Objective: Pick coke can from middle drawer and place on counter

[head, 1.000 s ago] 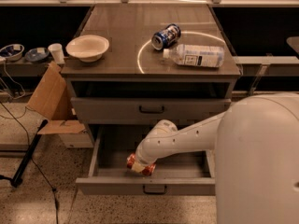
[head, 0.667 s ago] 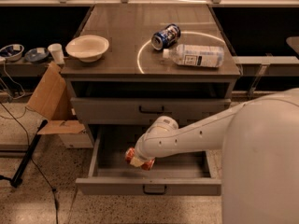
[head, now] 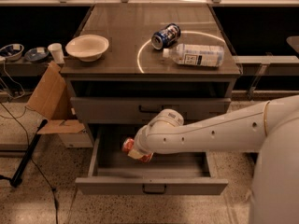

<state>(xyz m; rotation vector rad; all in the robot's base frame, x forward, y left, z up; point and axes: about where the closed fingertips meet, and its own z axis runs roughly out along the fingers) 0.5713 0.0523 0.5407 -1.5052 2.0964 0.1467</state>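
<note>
The middle drawer (head: 152, 186) is pulled open at the bottom of the cabinet. My arm reaches in from the right, and my gripper (head: 136, 152) is shut on the red coke can (head: 127, 145), holding it tilted just above the drawer floor at the left side. The fingers mostly cover the can, so only its red ends show. The counter (head: 117, 36) with the thin white circle line lies above, well clear of the gripper.
On the counter are a white bowl (head: 87, 47) at the left, a blue-and-white can (head: 166, 36) on its side and a clear plastic bottle (head: 196, 55) lying flat. A closed drawer front (head: 149, 110) sits above the open drawer. A cardboard box (head: 49, 99) and a dark pole stand at the left.
My gripper has risen and moved slightly left with the coke can, lifting it off the drawer floor. The things on the counter have not moved.
</note>
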